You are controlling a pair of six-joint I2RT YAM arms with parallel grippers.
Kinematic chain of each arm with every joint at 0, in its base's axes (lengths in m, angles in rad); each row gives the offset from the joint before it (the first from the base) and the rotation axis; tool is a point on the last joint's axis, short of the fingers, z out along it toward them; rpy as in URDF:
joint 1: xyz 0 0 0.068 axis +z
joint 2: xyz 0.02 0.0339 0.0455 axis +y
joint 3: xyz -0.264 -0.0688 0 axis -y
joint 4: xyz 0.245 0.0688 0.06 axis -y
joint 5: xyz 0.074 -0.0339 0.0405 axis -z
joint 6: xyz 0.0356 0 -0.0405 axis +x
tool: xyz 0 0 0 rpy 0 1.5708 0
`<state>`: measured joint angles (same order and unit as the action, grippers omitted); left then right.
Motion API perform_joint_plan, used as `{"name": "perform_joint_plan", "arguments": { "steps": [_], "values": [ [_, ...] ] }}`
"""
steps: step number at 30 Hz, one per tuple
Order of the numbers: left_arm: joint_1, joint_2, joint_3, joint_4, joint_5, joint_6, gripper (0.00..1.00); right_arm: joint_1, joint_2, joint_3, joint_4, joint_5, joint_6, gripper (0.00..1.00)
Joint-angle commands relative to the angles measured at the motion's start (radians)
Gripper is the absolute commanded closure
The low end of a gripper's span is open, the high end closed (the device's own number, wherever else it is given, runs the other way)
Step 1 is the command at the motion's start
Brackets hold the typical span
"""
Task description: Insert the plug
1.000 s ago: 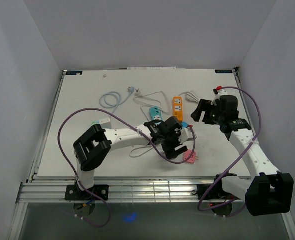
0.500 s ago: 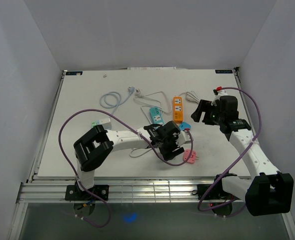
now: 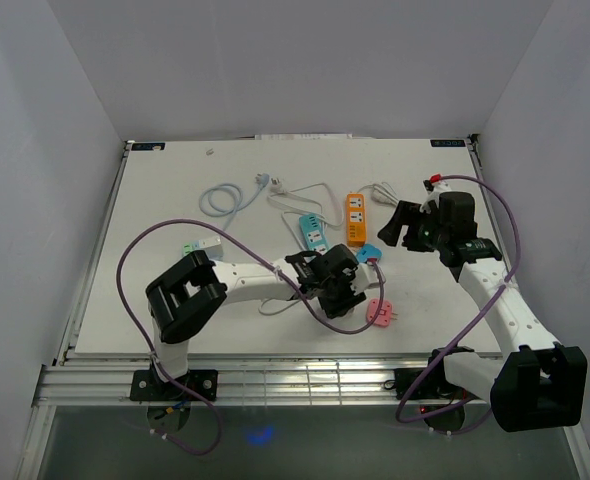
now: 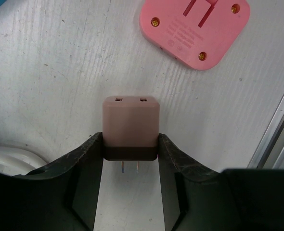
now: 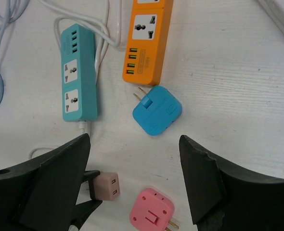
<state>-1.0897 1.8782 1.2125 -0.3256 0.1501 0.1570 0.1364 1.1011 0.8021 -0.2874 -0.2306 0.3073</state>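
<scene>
While pinched by left gripper (image 4: 130, 147) jaws, plug (image 4: 130, 120) shows mauve body, dark base; right gripper (image 5: 134, 142) jaws spread.

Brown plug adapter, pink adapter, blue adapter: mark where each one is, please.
brown plug adapter (image 4: 130, 120): left wrist view, on its light upper body.
pink adapter (image 5: 150, 213): right wrist view, centre of its upward face.
blue adapter (image 5: 157, 110): right wrist view, middle of its square body.

I count two power strips, teal strip (image 5: 78, 86) and orange strip (image 5: 147, 43), three plug adapters, tan adapter (image 4: 130, 122), pink adapter (image 4: 195, 29), blue adapter (image 5: 157, 109), one coiled pale-blue cable (image 3: 220, 198)
</scene>
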Motion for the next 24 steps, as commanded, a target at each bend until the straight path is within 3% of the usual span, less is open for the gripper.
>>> {"name": "perform_joint_plan", "arguments": {
  "steps": [1,5,10,14,17,20,24],
  "values": [
    [-0.006,-0.086,-0.044,0.071,0.002,-0.004,0.74,-0.006,-0.020,0.002,-0.031,-0.117,0.015,0.20],
    [-0.001,-0.186,-0.108,0.225,-0.041,-0.036,0.77,-0.006,-0.006,0.005,-0.065,-0.240,0.022,0.22],
    [0.031,-0.298,-0.211,0.391,-0.095,-0.043,0.98,-0.006,0.020,-0.001,-0.062,-0.433,0.067,0.27],
    [0.039,-0.327,-0.245,0.483,-0.084,-0.033,0.99,0.002,0.048,0.008,-0.059,-0.509,0.073,0.29],
    [0.040,-0.321,-0.234,0.488,-0.086,-0.024,1.00,0.018,0.051,0.020,-0.067,-0.535,0.076,0.30],
    [0.042,-0.324,-0.225,0.499,-0.084,-0.019,1.00,0.034,0.069,0.017,-0.055,-0.552,0.090,0.24],
    [0.042,-0.321,-0.215,0.496,-0.096,-0.008,1.00,0.066,0.103,0.016,-0.052,-0.582,0.096,0.27]
  ]
}}
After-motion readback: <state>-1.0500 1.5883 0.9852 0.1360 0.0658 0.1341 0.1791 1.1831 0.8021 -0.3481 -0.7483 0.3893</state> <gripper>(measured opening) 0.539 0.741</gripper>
